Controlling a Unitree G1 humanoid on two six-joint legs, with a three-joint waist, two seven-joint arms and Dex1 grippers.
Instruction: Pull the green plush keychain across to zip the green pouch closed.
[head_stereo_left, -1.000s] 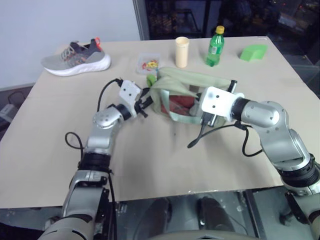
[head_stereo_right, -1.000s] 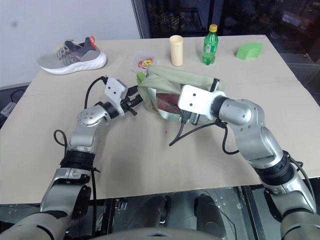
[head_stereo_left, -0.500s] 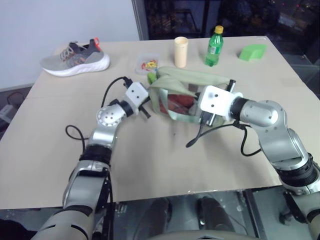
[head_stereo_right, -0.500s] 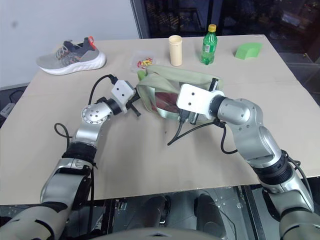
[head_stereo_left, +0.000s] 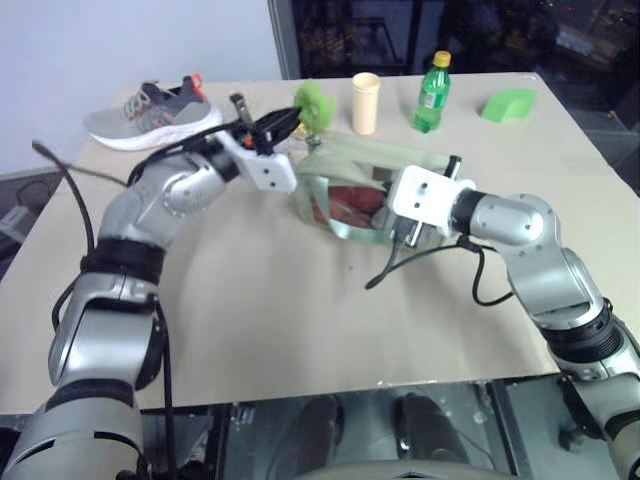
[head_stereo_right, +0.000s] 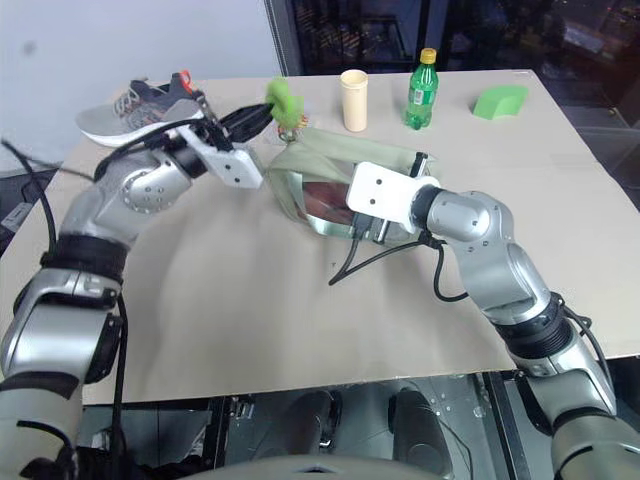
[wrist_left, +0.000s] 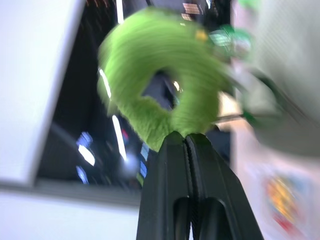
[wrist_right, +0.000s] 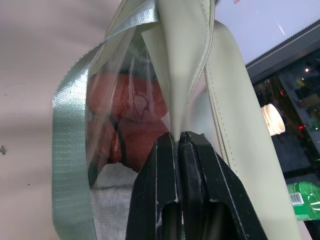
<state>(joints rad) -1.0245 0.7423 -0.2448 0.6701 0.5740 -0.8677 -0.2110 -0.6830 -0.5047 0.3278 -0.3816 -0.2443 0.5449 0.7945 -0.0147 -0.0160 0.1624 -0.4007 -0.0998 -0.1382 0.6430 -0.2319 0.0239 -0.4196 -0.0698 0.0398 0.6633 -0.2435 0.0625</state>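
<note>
The green pouch (head_stereo_left: 372, 168) sits mid-table, its clear window showing red contents (wrist_right: 145, 115) and a mint strap (wrist_right: 70, 125). At its left end the green plush keychain (head_stereo_left: 313, 102) is raised above the pouch, a fuzzy lime loop (wrist_left: 165, 75). My left gripper (head_stereo_left: 296, 115) is shut on the loop's lower edge, fingers (wrist_left: 170, 165) pressed together. On the pouch's right side, my right gripper (wrist_right: 177, 135) is shut on the pale fabric beside the zipper, with its white wrist mount (head_stereo_left: 425, 195) just behind.
A grey sneaker (head_stereo_left: 150, 110) lies at the far left. A cream cup (head_stereo_left: 364, 103), a green bottle with a yellow cap (head_stereo_left: 431, 92) and a green wedge block (head_stereo_left: 506, 104) stand along the far edge. Bare tabletop (head_stereo_left: 300, 320) lies toward me.
My left gripper closed on the keychain, then rose and rolled, lifting the keychain above the pouch's left end. The right gripper kept its hold in place.
</note>
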